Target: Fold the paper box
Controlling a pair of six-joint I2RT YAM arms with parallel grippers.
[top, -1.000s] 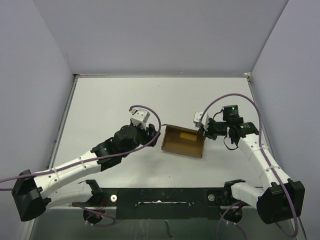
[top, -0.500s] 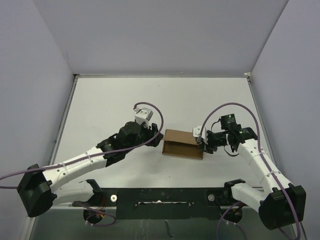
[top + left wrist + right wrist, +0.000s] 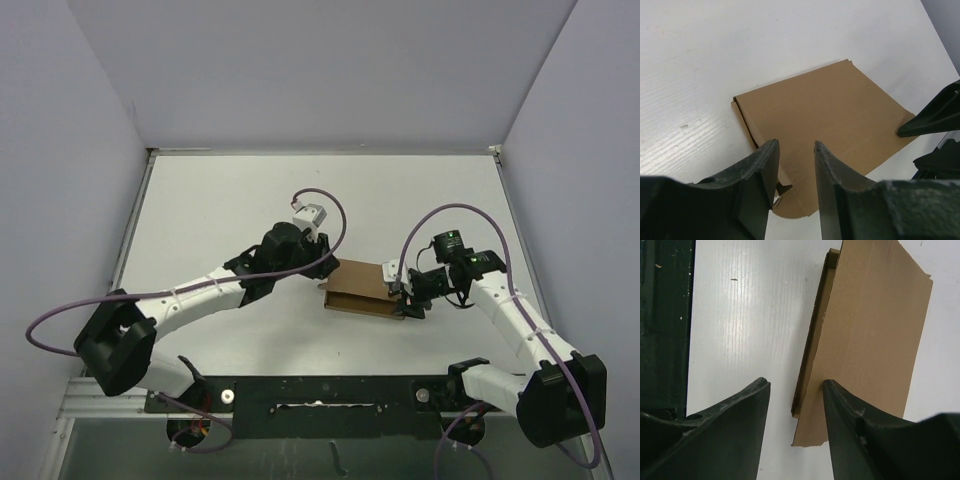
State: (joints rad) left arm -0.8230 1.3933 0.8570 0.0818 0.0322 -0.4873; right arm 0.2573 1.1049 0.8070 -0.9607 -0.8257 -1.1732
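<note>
Looking light and crease-prone, the paper box [image 3: 365, 288] lies beyond the left gripper [image 3: 796, 165] and right gripper [image 3: 796, 400], both parted and empty, and is probably best pinched along its stiffer folded edge.

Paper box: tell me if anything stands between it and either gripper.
Nothing visible does. The left gripper hangs open over the left end of the box; the right gripper is open at its right end.

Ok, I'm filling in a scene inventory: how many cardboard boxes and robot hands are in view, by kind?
paper box: 1
hands: 2 (left hand, right hand)
Total: 3
</note>
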